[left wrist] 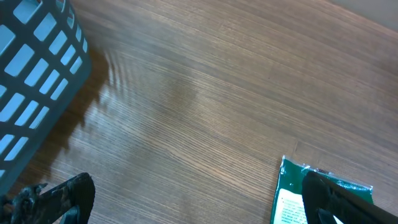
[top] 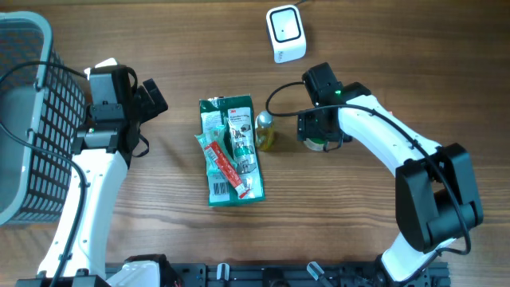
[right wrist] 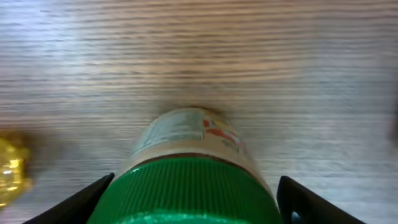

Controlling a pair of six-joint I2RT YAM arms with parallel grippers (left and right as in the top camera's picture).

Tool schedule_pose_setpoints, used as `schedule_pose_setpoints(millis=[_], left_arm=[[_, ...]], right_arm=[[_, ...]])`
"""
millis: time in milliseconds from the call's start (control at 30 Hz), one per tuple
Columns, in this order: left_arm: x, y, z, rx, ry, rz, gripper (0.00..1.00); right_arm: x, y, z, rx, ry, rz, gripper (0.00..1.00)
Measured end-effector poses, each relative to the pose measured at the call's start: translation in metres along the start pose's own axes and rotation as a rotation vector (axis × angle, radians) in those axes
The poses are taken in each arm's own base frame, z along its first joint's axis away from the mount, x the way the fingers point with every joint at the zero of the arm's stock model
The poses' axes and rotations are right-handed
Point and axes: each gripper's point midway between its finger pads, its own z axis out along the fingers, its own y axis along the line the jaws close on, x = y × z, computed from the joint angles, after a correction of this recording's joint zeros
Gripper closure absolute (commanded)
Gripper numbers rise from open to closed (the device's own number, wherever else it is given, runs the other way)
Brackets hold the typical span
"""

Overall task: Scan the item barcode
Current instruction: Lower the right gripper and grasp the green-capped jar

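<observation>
Two claws: left gripper [left wrist: 196,194] spread wide, tips cropped; right gripper [right wrist: 196,186] straddles green-lidded jar [right wrist: 186,134], contact unclear.

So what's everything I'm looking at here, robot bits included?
table: 1, light brown wood, under everything
basket: 1, grey mesh, far left edge
green packet: 1, green with a white label and a barcode, lying flat at the centre
small item: 1, gold-yellow, beside the packet's right edge; too small to identify
jar: 1, green ribbed lid and pale label, right of the gold item
scanner: 1, white, top centre
arms: 2, white with black joints, one each side
left claw: 1, black, open and empty, between basket and packet
right claw: 1, black, a finger either side of the jar's lid; grip unclear
</observation>
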Motion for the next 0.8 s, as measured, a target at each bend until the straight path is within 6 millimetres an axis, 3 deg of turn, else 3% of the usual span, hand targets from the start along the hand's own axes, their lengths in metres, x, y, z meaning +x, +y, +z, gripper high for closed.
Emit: schedule_pose_setpoints(millis=[367,467,700,800], left_arm=[[0.0,0.0,0.0,0.0,0.0,0.0,0.0],[0.0,0.0,0.0,0.0,0.0,0.0,0.0],[0.0,0.0,0.0,0.0,0.0,0.0,0.0],[0.0,0.0,0.0,0.0,0.0,0.0,0.0]], right_arm=[[-0.001,-0.004,-0.003,0.022,0.001,-0.032,0.19],[-0.008,0.0,-0.001,0.008,-0.032,-0.036,0.22],[-0.001,-0.002,0.006,0.014,-0.016,-0.042,0.28],[-0.001,-0.002,0.006,0.014,-0.017,-0.045,0.24]])
